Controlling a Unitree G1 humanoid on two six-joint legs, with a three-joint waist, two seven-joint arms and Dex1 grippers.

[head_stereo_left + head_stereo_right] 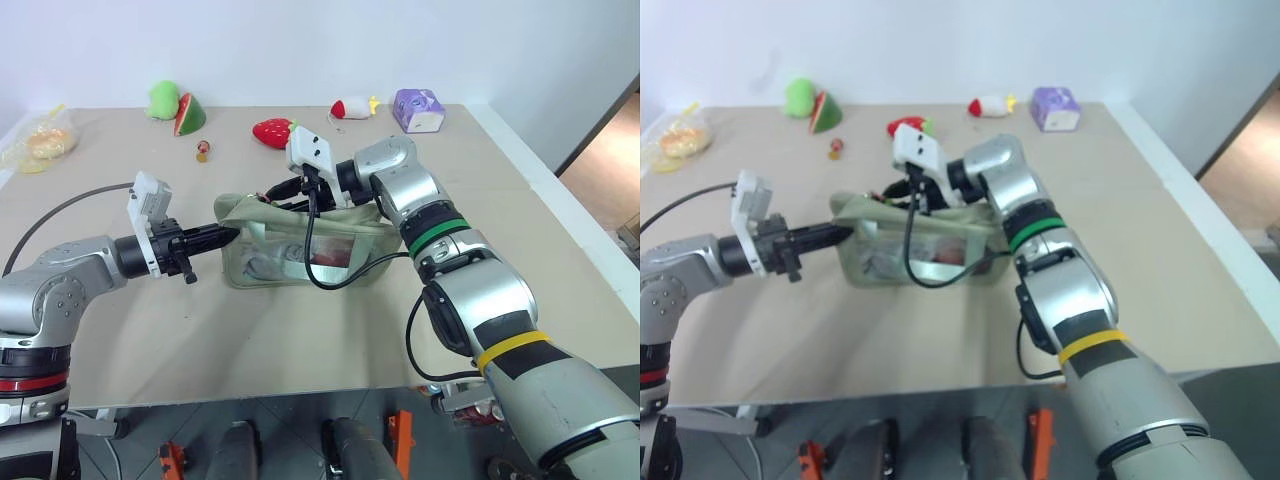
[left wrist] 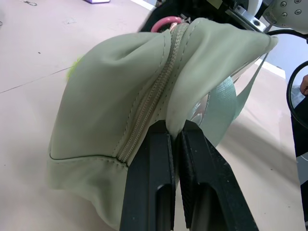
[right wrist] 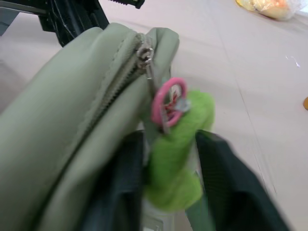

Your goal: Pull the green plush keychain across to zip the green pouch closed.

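The green pouch [image 1: 236,265] lies mid-table, its clear side panel facing me. My left gripper [image 2: 175,129] is shut on the fabric at the pouch's left end, right beside the zipper seam. The green plush keychain [image 3: 175,159] hangs from a pink ring [image 3: 166,98] on the zipper pull [image 3: 144,54] at the top of the pouch. My right gripper [image 3: 168,139] reaches in from the right over the pouch's top, and its two black fingers stand open on either side of the plush.
Along the far edge sit a green plush fruit [image 1: 162,98], a watermelon slice [image 1: 188,114], a strawberry [image 1: 273,131], a white and red toy [image 1: 350,108] and a purple box [image 1: 417,109]. A plastic bag of food [image 1: 40,142] lies far left.
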